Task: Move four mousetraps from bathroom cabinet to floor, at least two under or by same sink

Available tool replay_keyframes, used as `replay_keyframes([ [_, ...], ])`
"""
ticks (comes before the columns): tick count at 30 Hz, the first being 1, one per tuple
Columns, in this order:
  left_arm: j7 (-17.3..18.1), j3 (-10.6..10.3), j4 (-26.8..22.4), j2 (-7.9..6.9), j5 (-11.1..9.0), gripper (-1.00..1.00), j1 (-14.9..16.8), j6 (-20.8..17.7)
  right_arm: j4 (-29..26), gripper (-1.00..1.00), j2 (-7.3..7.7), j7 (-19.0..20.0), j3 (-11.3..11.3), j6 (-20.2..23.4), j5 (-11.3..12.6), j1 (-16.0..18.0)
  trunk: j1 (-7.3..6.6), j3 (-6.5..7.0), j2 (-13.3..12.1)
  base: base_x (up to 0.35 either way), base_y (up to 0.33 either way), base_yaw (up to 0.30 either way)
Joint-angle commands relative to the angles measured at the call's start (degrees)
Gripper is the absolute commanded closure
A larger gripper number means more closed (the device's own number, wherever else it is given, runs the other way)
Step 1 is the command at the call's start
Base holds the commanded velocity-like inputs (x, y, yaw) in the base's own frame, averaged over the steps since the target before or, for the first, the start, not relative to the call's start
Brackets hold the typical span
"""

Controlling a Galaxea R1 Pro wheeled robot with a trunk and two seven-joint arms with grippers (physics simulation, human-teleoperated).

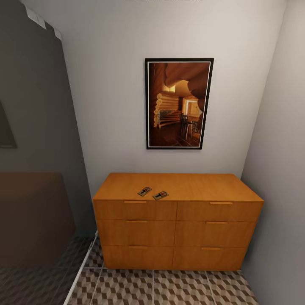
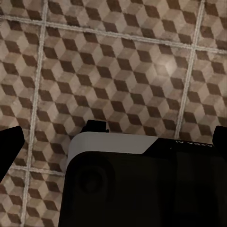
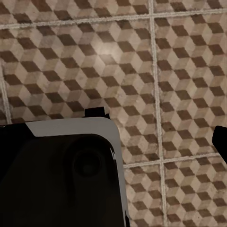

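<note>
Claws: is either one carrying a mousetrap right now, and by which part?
No mousetrap shows in either wrist view. Two mousetraps lie on the cabinet top, untouched.

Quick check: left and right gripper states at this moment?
Left gripper: open, holding nothing, above the cube-patterned tile floor.
Right gripper: open, holding nothing, above the same floor.
</note>
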State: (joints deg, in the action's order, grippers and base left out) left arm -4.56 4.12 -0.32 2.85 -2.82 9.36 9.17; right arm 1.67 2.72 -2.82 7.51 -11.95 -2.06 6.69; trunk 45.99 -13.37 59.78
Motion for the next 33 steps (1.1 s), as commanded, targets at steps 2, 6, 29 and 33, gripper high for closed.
replay_keyframes([
  [2, -0.01, 0.37, 0.06, 0.03, -0.25, -1.00, 0.04, 0.17, 0.18, -1.00, 0.01, -0.06, 0.40, -0.35, -0.23, 0.08, -0.44, 0.29, -0.77, 0.000, 0.000, 0.000],
  [6, -0.01, 0.37, 0.06, 0.07, -0.25, -1.00, 0.04, 0.10, 0.18, -1.00, 0.01, -0.07, 0.40, -0.35, -0.23, 0.08, -1.32, 1.01, -2.37, 0.000, 0.000, 0.000],
  [29, -0.48, 0.37, 0.06, 0.28, -0.23, -1.00, 0.04, 0.07, 0.18, -1.00, 0.02, -0.09, 0.41, -0.35, -0.19, 0.08, -6.37, 5.14, -11.60, 0.000, 0.000, 0.000],
  [33, -0.52, 0.37, 0.06, 0.30, -0.22, -1.00, 0.04, 0.06, 0.18, -1.00, 0.01, -0.13, 0.40, -0.35, -0.16, 0.08, -7.25, 5.86, -13.20, 0.000, 0.000, 0.000],
])
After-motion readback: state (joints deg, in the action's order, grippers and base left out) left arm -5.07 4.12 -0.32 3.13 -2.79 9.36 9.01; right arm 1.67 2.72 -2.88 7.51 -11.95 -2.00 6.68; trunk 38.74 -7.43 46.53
